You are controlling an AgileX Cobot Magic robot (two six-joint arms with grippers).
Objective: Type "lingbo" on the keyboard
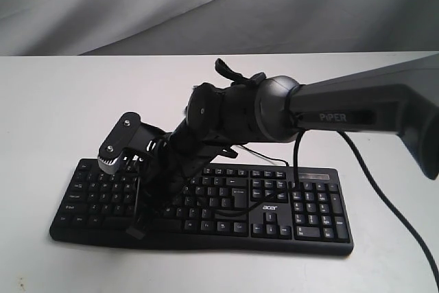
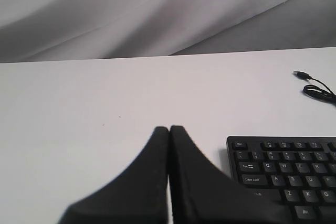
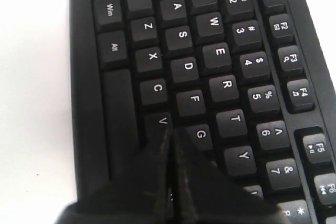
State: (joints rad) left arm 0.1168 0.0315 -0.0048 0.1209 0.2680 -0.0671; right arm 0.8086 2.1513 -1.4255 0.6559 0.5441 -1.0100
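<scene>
The right gripper [image 3: 169,132], a black two-fingered wedge, has its fingers pressed flat together and holds nothing. Its tip hangs low over the wide black plastic keyboard with white legends [image 1: 309,214], at the meeting point of V, G and the key hidden beneath it (probably B, though the fingers cover it). I cannot tell whether it is touching a key.

That placement is the main hazard. A tip this broad, straddling key borders, may push two keys at once or catch V or G instead of the letter wanted.

The keyboard lies across the lower middle of the exterior view on the smooth white table [image 1: 55,101]. The arm slants in from the right edge to its left half, so a slanted push could skid the board. A loose black cable [image 1: 241,204] draped over the middle keys might snag or lean on a key.

The left gripper [image 2: 169,129], likewise closed and empty, hovers over bare table beside the keyboard's Esc corner.
</scene>
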